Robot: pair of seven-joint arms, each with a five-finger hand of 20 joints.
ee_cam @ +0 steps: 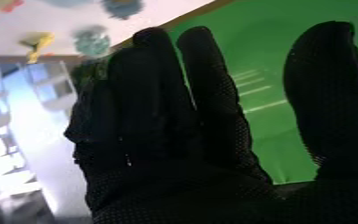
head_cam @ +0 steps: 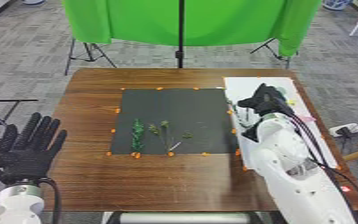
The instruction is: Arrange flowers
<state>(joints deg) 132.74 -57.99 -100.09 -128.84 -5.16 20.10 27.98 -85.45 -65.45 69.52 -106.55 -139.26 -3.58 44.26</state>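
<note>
Leafy sprig is full, grn; stems beside it, thin w/ sm. heads. L hand is spread; R hand has thumb & fingers apart.

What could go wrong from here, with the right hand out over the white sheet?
The right hand is low among small pieces, so a careless sweep might knock the yellow one or the pale blue one. The black cables along its arm pass close to the pink piece and may drag it.
</note>
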